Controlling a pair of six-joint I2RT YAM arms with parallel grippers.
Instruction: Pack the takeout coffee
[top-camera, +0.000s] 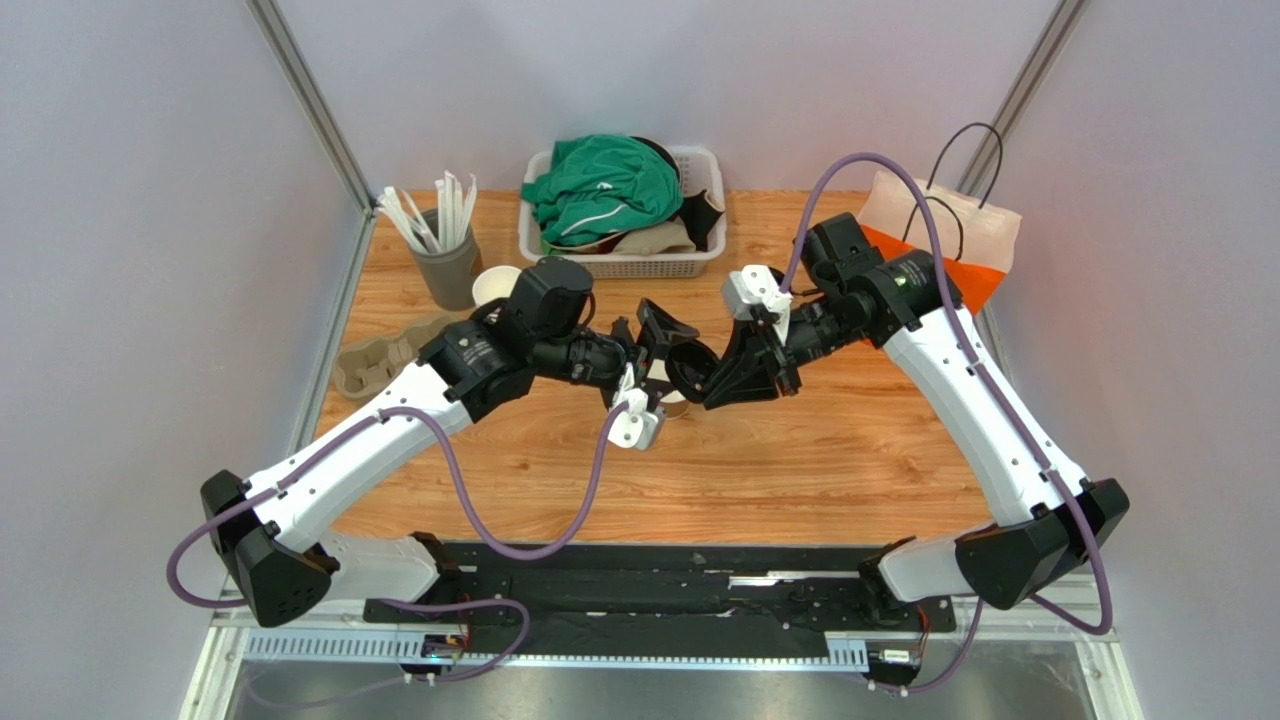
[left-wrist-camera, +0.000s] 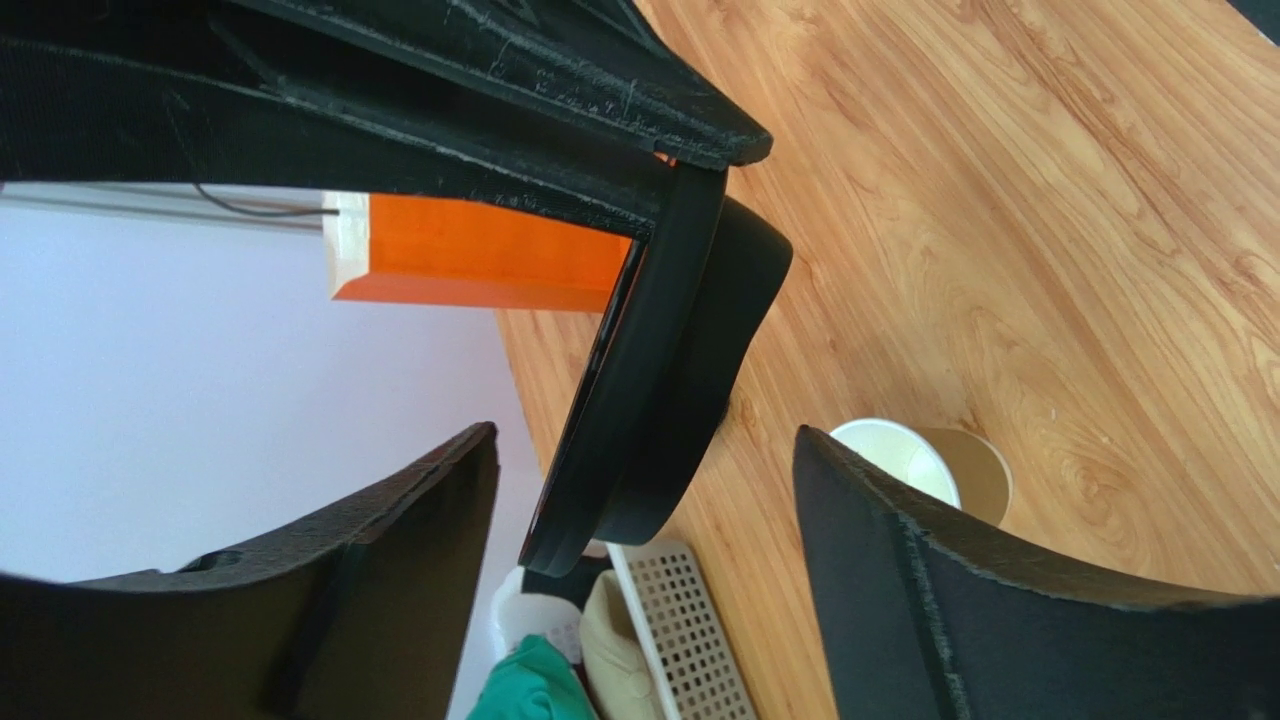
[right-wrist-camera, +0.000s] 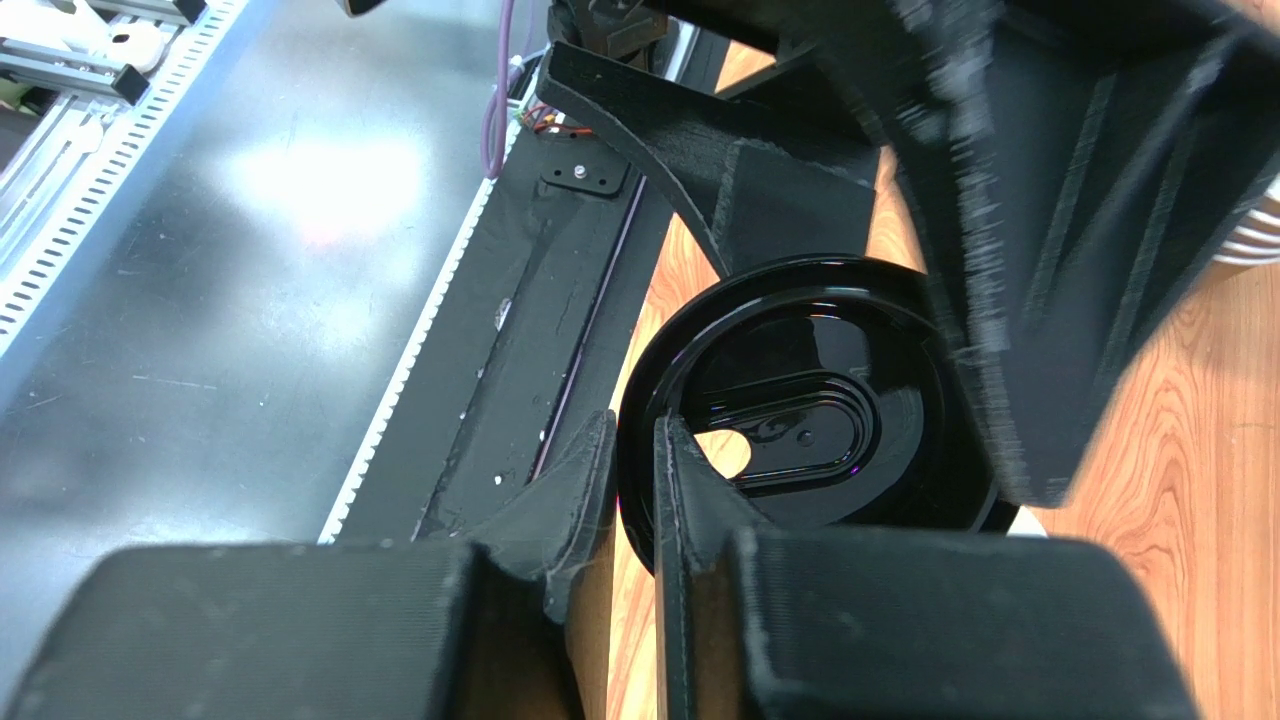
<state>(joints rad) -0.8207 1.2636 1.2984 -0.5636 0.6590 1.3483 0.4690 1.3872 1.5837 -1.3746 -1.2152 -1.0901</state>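
A round black plastic lid (top-camera: 691, 365) hangs tilted above the middle of the wooden table. My right gripper (top-camera: 724, 375) is shut on its rim; in the right wrist view the rim sits pinched between the fingertips of the right gripper (right-wrist-camera: 639, 443) and the lid (right-wrist-camera: 819, 405) shows its sip hole. My left gripper (top-camera: 658, 368) is open, a finger on either side of the lid. In the left wrist view the lid (left-wrist-camera: 661, 375) stands edge-on inside the left gripper (left-wrist-camera: 643, 440), touching neither finger. The takeout coffee, a lidless cup, is on the table below.
At the back stands a white basket (top-camera: 703, 168) with green cloth. To its left are lidless paper cups (top-camera: 496, 282), a grey holder of stirrers (top-camera: 446, 270) and a cardboard cup tray (top-camera: 376, 360). An orange and white bag (top-camera: 947, 240) sits back right.
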